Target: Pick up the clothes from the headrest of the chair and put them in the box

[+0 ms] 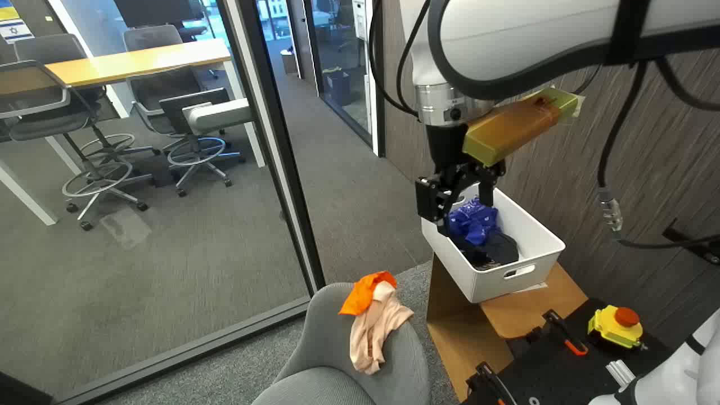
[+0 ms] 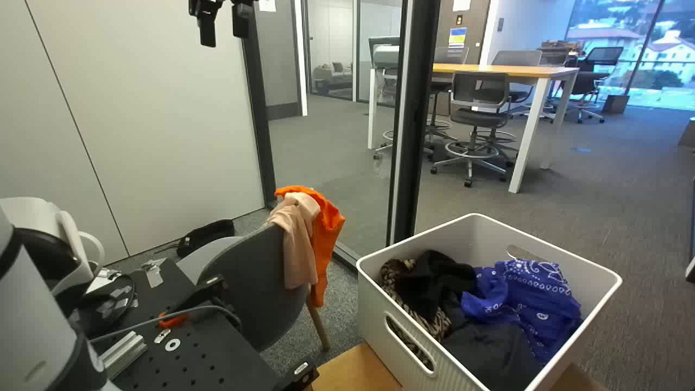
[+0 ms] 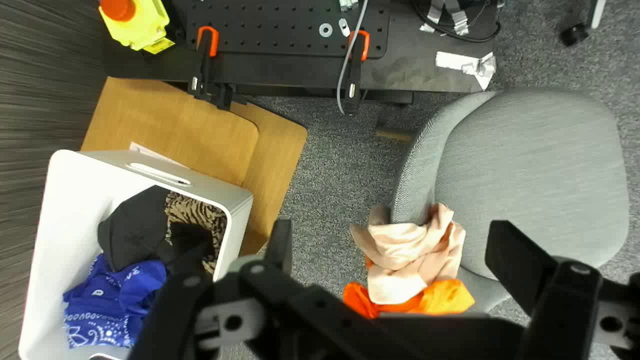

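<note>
A peach cloth [image 1: 379, 329] and an orange cloth [image 1: 363, 295] hang over the backrest of a grey chair [image 1: 402, 360]. They also show in an exterior view, the peach cloth [image 2: 297, 239] partly over the orange cloth [image 2: 327, 225]. My gripper [image 1: 462, 209] is open and empty, high above the floor; its fingertips show at the top of an exterior view [image 2: 223, 33]. In the wrist view the peach cloth [image 3: 410, 250] and orange cloth [image 3: 435, 297] lie between the open fingers [image 3: 390, 237], well below them. A white box [image 2: 374, 315] holds a blue bandana [image 2: 537, 298] and dark clothes [image 2: 434, 282].
The box stands on a wooden stand [image 1: 531, 309] beside a wood-panelled wall [image 1: 664, 185]. A black table [image 3: 425, 70] with clamps and a yellow-red stop button [image 1: 616, 326] stands near the chair. A black-framed glass partition [image 1: 275, 140] rises behind the chair.
</note>
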`<action>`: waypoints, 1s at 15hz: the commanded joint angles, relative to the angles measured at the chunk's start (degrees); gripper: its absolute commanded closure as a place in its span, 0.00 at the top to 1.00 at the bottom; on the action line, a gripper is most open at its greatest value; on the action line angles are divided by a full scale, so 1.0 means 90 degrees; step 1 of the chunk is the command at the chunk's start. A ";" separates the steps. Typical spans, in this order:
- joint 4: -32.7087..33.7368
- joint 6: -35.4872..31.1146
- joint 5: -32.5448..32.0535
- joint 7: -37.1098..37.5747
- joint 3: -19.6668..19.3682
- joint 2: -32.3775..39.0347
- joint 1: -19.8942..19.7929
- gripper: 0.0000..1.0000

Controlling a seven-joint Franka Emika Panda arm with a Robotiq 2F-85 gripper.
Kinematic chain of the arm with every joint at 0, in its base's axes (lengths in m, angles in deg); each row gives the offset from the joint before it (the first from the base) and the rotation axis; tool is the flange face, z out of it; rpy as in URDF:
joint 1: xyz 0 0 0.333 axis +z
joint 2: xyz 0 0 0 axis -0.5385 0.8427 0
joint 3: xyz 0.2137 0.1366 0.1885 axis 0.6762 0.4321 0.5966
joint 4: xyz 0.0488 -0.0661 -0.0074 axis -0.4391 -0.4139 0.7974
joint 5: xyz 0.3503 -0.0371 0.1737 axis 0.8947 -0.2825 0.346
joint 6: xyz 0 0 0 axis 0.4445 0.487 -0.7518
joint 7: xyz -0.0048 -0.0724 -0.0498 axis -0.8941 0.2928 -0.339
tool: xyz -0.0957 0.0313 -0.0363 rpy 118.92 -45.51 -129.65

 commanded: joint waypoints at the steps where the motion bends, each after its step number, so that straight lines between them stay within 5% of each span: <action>1: 0.0038 0.0010 -0.0030 0.0035 -0.0072 0.0019 0.0092 1.00; 9: 0.0084 -0.0211 -0.0182 -0.0208 -0.0048 0.0265 0.0120 1.00; 15: 0.0241 -0.1320 -0.0455 -0.0845 0.0021 0.1284 0.0333 1.00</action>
